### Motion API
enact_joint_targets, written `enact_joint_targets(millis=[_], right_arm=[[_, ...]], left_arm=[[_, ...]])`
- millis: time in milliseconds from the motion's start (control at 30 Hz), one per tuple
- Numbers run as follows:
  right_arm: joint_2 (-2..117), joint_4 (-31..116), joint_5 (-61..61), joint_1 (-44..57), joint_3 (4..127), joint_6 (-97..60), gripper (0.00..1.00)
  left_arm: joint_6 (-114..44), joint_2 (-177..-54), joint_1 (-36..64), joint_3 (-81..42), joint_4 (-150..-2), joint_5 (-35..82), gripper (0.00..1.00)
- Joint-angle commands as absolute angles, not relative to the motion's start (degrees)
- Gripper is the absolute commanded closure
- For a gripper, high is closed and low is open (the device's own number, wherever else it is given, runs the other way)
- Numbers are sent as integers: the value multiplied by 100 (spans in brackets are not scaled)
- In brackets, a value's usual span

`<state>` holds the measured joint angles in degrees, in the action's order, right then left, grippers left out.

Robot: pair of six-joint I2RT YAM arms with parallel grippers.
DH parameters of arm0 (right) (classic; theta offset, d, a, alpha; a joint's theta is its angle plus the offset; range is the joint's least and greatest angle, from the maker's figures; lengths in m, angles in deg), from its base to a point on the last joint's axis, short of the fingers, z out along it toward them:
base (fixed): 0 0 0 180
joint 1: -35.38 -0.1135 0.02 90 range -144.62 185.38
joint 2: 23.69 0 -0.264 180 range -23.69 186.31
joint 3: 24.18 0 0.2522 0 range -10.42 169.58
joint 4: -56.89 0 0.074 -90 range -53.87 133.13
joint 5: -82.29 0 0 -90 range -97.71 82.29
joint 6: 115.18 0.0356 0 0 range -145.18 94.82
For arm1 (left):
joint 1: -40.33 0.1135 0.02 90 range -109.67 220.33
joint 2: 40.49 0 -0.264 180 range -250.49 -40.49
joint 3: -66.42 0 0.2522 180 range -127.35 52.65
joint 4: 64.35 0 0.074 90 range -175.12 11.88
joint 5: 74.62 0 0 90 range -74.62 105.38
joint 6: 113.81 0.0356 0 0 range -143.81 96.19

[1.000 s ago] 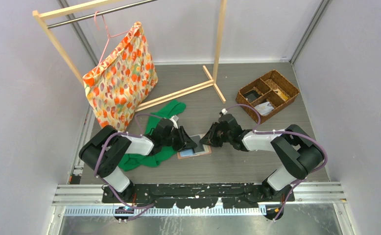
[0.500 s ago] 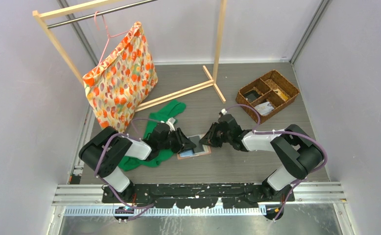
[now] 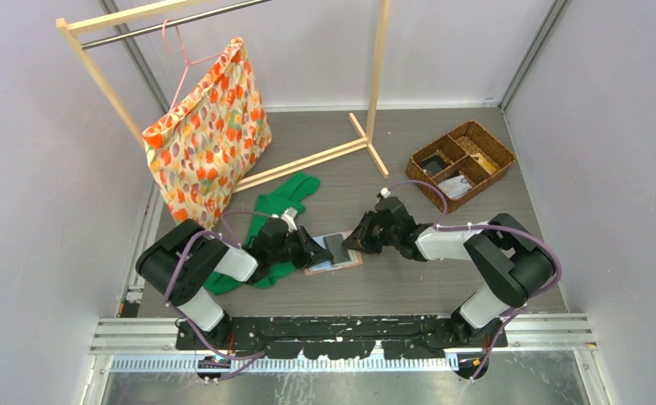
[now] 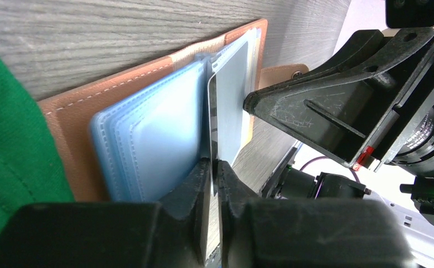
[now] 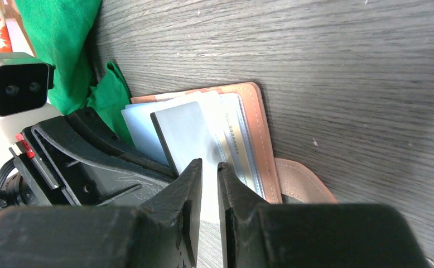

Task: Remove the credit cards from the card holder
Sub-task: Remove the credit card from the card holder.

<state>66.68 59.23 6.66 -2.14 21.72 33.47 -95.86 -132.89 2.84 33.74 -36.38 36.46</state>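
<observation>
card holder (image 3: pixel 336 254): lying open and flat on the tabletop (image 3: pixel 409 283), toward the near edge and roughly centred left to right. Salmon outside, pale blue pockets facing up, snap tab sticking out on the right arm's side.
left gripper (image 4: pixel 213 167): clenched on the edge of a grey card (image 4: pixel 230 106), fingers tight on both faces.
grey card: standing on edge over the blue pockets; can't tell if its far end sits in a slot.
right gripper (image 5: pixel 209 170): on the holder's right side, fingers down to a thin slit with something pale in it. Honestly can't tell if it's actually gripping.
other cards (image 5: pixel 238 142): a couple of light ones tucked in the right half, printed edges showing.
green cloth (image 3: pixel 278 205): bunched up just left of the holder, under the left arm.
wicker basket (image 3: pixel 495 148): far right corner, well apart from everything else.
</observation>
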Motion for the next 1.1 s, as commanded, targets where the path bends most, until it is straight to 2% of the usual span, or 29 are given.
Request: enact_joint_targets(millis=[0,33,100,667,1067], right_arm=[[6920,5644,523,-275,2100,3256,78],[6944,5645,517,-270,2104,3252,78],[6962,5656,504,-270,2088,3257,78],[7042,5689,436,-272,1999,3292,78],[6342,5325,390,-273,2016,3291,76]], left_arm=[[-9607,-13235,293,3466,-3283,3566,92],[-9605,-13225,290,3490,-3271,3564,97],[-9605,-13180,294,3543,-3250,3566,99],[-9539,-12538,313,3963,-3632,3369,99],[-8681,-10757,372,3592,-6711,3007,99]])
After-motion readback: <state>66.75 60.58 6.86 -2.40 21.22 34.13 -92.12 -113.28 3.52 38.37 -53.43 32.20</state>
